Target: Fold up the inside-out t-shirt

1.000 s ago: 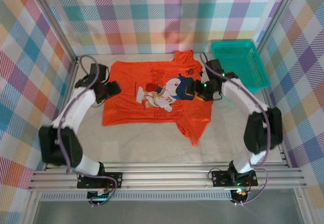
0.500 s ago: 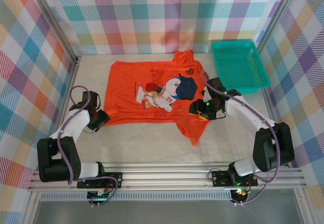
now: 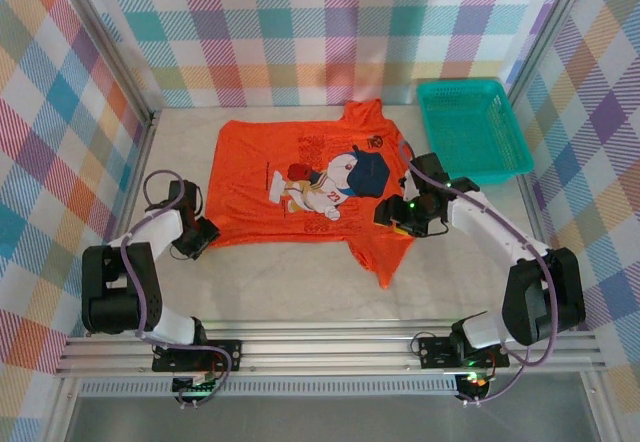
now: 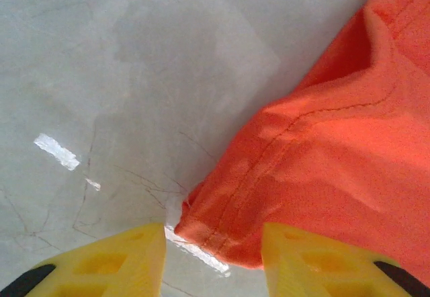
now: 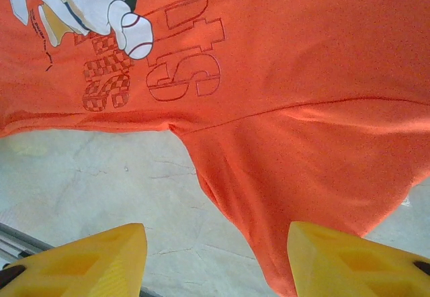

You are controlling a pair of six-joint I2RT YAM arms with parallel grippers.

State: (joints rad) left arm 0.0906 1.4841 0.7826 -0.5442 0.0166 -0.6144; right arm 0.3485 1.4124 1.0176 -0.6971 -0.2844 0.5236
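Shirt: we see the t-shirt (image 3: pixel 300 187) spread flat on the table (image 3: pixel 290 282), with the print up.
Left gripper (image 4: pixel 211 243): it is partly open and holds nothing. The hem corner lies between its fingers, we think for a pinch.
Right gripper (image 5: pixel 215 250): it is wide apart over the near sleeve and empty, probably to take it.

This is looking like a robotics lab cell, not a home. Aluminium frame rails (image 3: pixel 330 347) are running along the 6 o'clock edge, and pastel plaid cloth panels (image 3: pixel 300 22) are standing in for walls. A left arm (image 3: pixel 150 234) and a right arm (image 3: pixel 495 227), trailing looped cables, are sitting bolted there over a pale tabletop (image 3: pixel 300 282). A teal basket (image 3: pixel 470 127) is sitting at 2 o'clock.
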